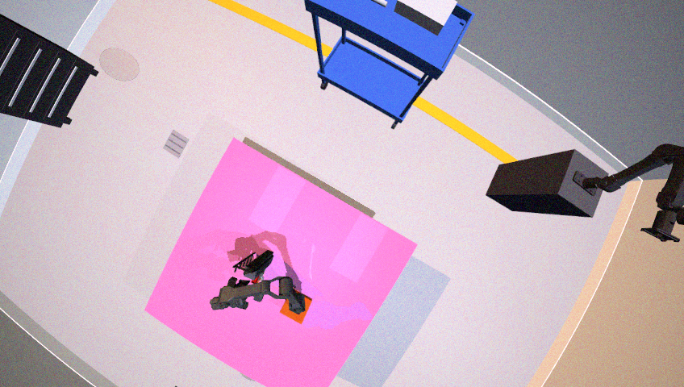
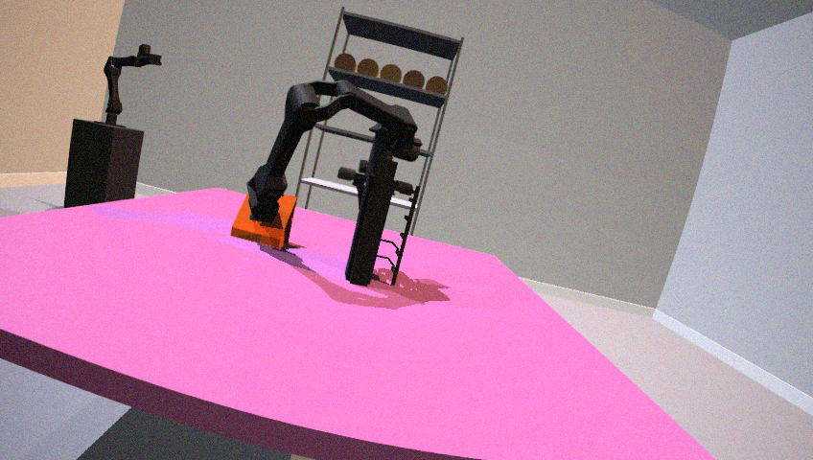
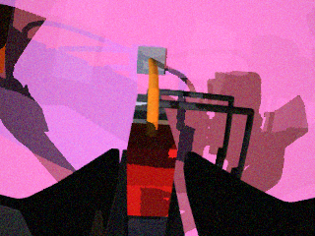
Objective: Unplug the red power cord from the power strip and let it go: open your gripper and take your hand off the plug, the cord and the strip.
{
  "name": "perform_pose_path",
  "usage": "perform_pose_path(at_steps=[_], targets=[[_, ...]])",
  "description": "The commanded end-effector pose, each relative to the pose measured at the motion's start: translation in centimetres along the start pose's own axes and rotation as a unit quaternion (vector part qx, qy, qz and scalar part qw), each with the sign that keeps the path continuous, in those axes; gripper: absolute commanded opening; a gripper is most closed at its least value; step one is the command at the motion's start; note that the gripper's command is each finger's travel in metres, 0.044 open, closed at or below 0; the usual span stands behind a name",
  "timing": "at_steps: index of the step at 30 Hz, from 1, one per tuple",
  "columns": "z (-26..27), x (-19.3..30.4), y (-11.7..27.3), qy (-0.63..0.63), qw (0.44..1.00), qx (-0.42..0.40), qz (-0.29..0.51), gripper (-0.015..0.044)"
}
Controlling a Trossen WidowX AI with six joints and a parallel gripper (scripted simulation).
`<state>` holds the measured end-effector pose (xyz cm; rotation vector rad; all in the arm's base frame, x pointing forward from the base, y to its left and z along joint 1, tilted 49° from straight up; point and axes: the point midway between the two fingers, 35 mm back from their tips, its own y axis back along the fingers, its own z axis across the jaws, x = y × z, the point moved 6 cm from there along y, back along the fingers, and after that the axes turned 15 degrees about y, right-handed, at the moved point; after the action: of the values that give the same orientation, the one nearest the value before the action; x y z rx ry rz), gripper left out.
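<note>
From above, the dark arm (image 1: 259, 289) folds over the pink table (image 1: 201, 205), its orange base (image 1: 294, 310) near the middle. A blue cart (image 1: 384, 52) sits up top, and a dark box (image 1: 542, 182) off right.

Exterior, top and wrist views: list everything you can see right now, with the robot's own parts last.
Table: one, pink, under the work.
Power strip: one, black, upright mid-table.
Plug: one, red, between the fingers, not gripped.
Wire rack: one, black, beside the strip.
Cart: one, blue, on the floor.
Shelf unit: one, grey, behind the table.
Pedestal: one, black, far left.
Base block: one, orange, under the arm.
Arm: one, black, arched over the strip.
Gripper: one, black, part open.
</note>
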<state>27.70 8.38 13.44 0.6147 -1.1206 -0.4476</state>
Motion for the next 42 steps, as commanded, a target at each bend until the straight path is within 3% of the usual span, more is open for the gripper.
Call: perform_pose_path(at_steps=[1,16,20,28,42], targets=[[0.2,0.6,0.1,0.001,1.0,0.002,0.001,0.016],[0.2,0.6,-1.1,0.001,1.0,0.002,0.002,0.016],[0.1,0.6,-0.8,-0.002,1.0,0.002,-0.001,0.0055],[0.1,0.6,-0.8,-0.002,1.0,0.002,-0.001,0.0002],[-0.5,-1.1,-0.7,-0.001,1.0,0.003,-0.001,0.0]])
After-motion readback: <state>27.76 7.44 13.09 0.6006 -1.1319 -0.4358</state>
